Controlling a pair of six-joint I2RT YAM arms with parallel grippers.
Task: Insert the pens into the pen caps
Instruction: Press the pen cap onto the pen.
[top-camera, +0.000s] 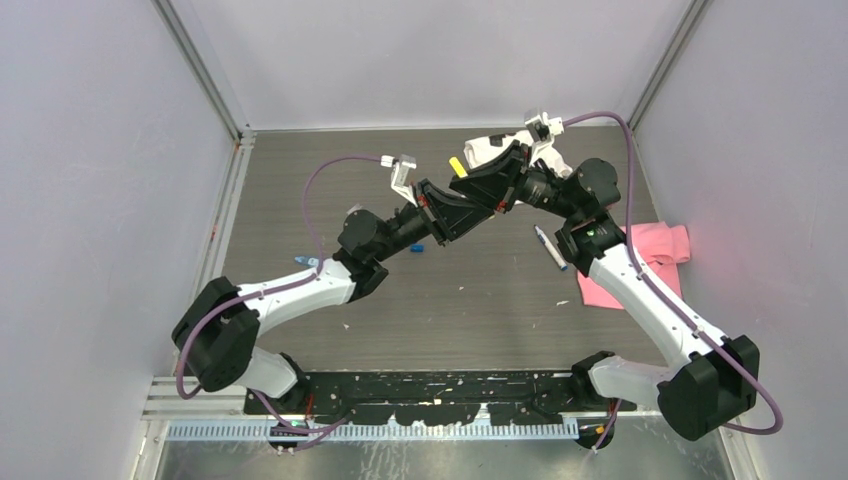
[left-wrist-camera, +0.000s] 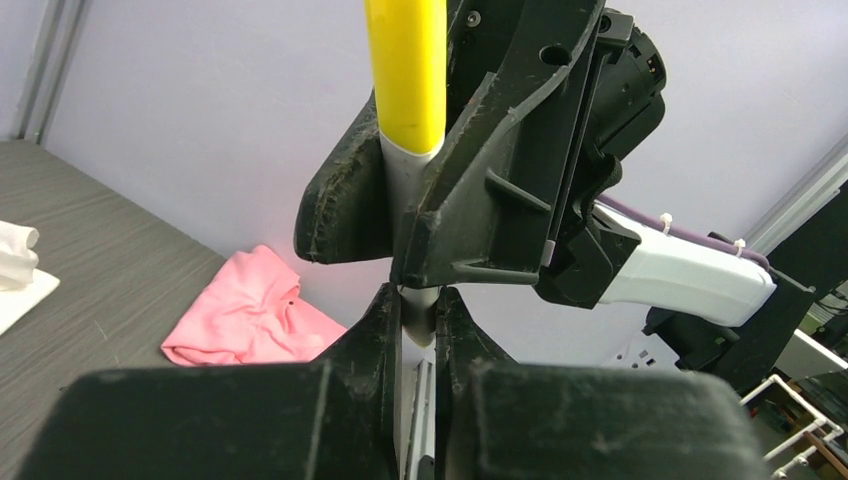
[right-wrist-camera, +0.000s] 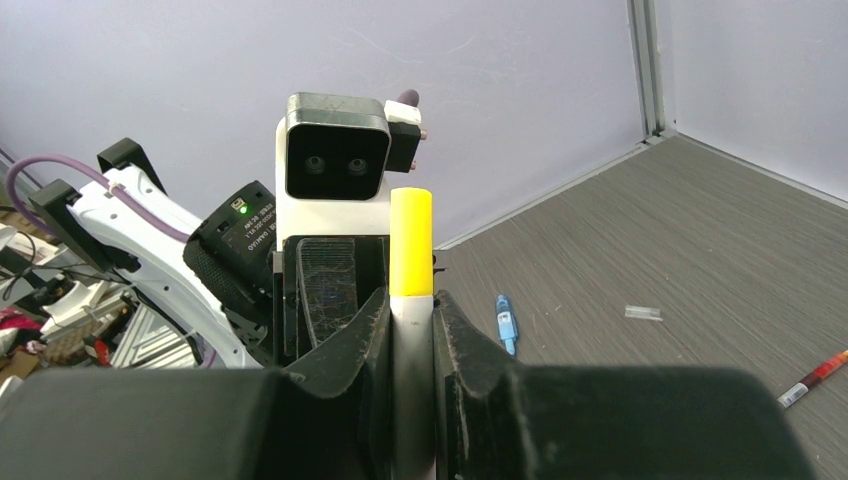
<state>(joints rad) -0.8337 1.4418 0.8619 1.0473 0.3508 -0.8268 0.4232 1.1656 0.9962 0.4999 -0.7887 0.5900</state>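
Left end effector (left-wrist-camera: 418, 310) was clamped on the bare tail of a thin white plastic marker pen (left-wrist-camera: 407, 175), its jaws pinched in just below the right end effector (right-wrist-camera: 411, 315). That one was opening around the middle of the same barrel. The two met in mid-air, well above the dark wood-grain counter (top-camera: 480, 300), so the pen hung clear of everything.

A long yellow plastic cap (left-wrist-camera: 405, 70) sat over the pen's far end, sticking out past the right fingers with nothing touching it. Two grippers on one barrel looked like a way to pass it across, one side letting go while the other took over. The cap appeared already on, and the seam between yellow and white showed no gap. How firmly it was seated could not be judged.

Down on the counter lay a short blue plastic cap (right-wrist-camera: 506, 322) and, well apart from it, a dark red-and-grey pen (right-wrist-camera: 815, 378), both probably waiting their turn. A crumpled pink cloth (left-wrist-camera: 255, 320) lay off to the right, away from the work.
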